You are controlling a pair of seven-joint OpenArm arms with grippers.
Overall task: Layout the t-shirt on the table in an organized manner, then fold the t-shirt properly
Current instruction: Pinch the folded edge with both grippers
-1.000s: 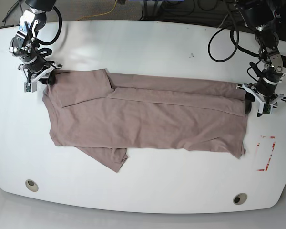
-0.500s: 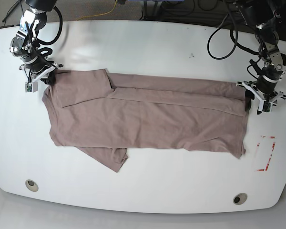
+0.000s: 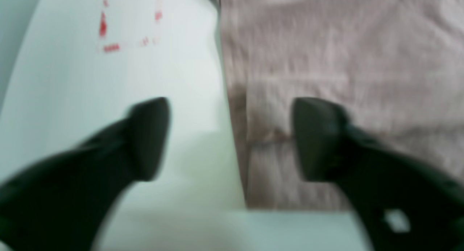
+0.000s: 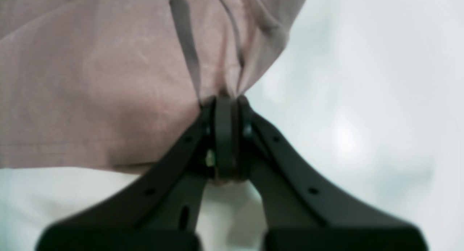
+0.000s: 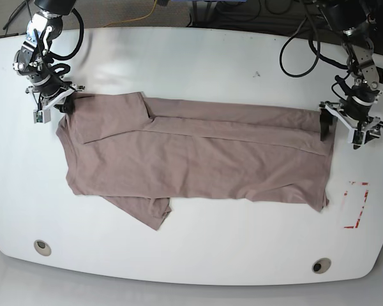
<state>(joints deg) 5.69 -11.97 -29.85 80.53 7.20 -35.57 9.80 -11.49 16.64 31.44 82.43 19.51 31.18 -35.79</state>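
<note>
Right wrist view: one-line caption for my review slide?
Right end effector shut on a bunched corner of the mauve t-shirt above the white table.

The left gripper [image 3: 232, 138] hangs at three o'clock, jaws spread wide. The right gripper [image 4: 226, 109] sits at ten o'clock, jaws clamped together.

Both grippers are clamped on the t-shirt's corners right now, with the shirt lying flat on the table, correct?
Not quite. Only the right gripper is clamped on the t-shirt; its wrist view shows fabric bunched between closed jaws. The left gripper is open: its wrist view shows the jaws spread astride the shirt's edge, pinching nothing. The shirt does lie flat on the table.
</note>
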